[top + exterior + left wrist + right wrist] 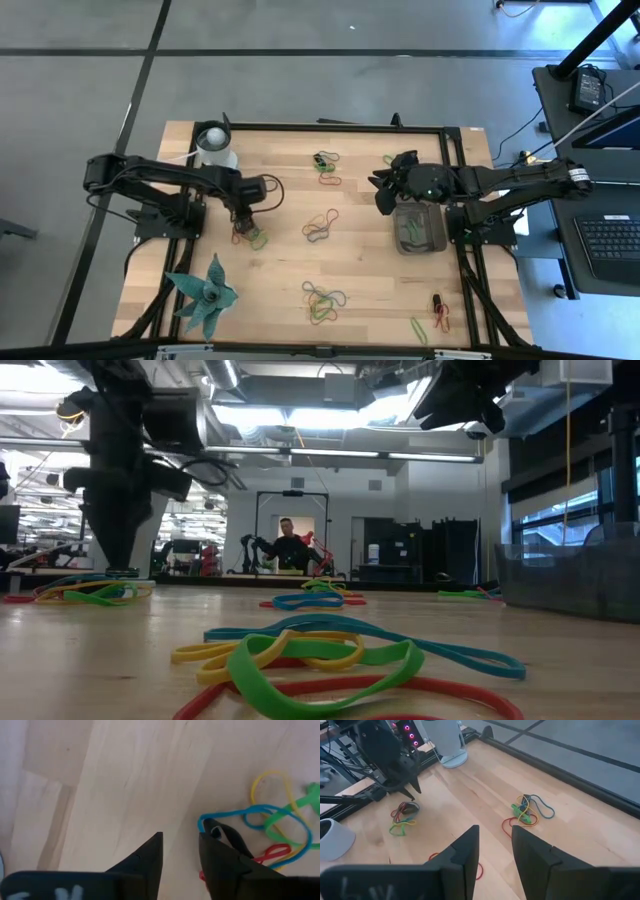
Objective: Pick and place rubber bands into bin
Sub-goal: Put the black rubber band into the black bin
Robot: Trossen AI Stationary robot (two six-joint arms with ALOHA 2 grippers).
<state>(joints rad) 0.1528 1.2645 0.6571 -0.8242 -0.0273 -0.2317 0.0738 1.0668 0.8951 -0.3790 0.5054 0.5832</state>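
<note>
Down at table height, a tangle of rubber bands (330, 660) fills the foreground: green, yellow, blue and red loops lying on the wood. Farther back sit three more clusters, and beyond the table a person (288, 545) stands in the room.

From above, seven groups of bands are spread over the table (290, 180): one by the left gripper (243, 222), one at centre, two near the far edge, one near the front, and two small ones at the front right. There is one bin (418, 228), on the right side, with bands already lying inside; only the high view shows its contents, since the low view catches just its grey wall.

The left gripper is down at the table by its cluster. Its wrist view shows what nothing else does: the fingers (150, 860) stand a narrow gap apart, with a blue band (250, 817) on the table below one tip, not pinched between them.

The right gripper (385, 185) hangs just beside the bin's far corner, fingers (465, 855) slightly apart, holding nothing.

Also here: one white lamp (214, 146) at the far left and one teal plant-like ornament (205, 293) at the front left.
</note>
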